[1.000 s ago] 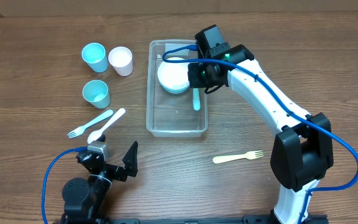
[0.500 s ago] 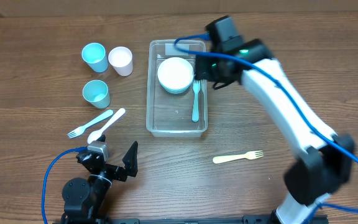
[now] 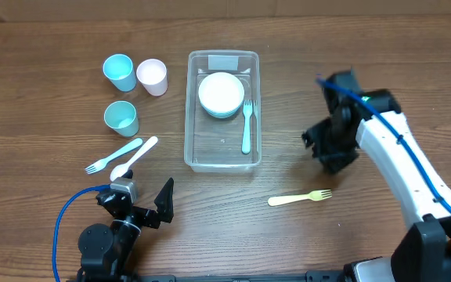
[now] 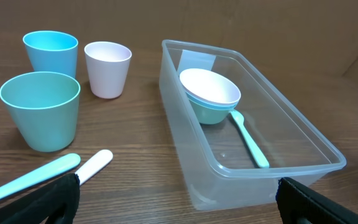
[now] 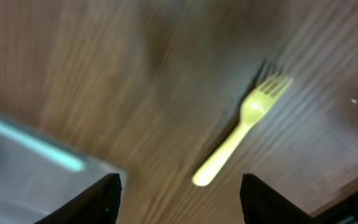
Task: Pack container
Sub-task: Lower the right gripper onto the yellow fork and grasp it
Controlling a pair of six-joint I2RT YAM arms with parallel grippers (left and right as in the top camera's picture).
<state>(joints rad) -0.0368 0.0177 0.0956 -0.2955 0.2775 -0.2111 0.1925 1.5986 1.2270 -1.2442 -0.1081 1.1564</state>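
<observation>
The clear container (image 3: 186,117) lies lengthwise in the middle of the worktop (image 3: 45,196), its labelled end towards the far edge, so both arms can reach into it. It is partly packed: a white bowl (image 3: 221,92) nested in a teal bowl (image 4: 211,113) takes up the far end, and a teal fork (image 3: 246,129) lies flat along the right wall. Stacking the bowls and keeping the fork to the side leaves the near half of the floor free, probably for the remaining pieces.

The right fingers (image 5: 92,199) are part open with nothing between them, over bare wood between the container and the right edge. The wrist view is blurred, but it shows a yellow fork (image 5: 238,134) lying just ahead of them, which makes it the likely next pick.

The left fingers (image 4: 61,199) are wide apart and empty. They are parked above the near edge towards the left corner, facing the container, out of the other arm's way.

Two teal cups (image 3: 119,69) (image 3: 121,117), a pale pink cup (image 3: 152,76), a blue fork (image 3: 113,155) and a white spoon (image 3: 134,157) wait on the left side, outside the container
</observation>
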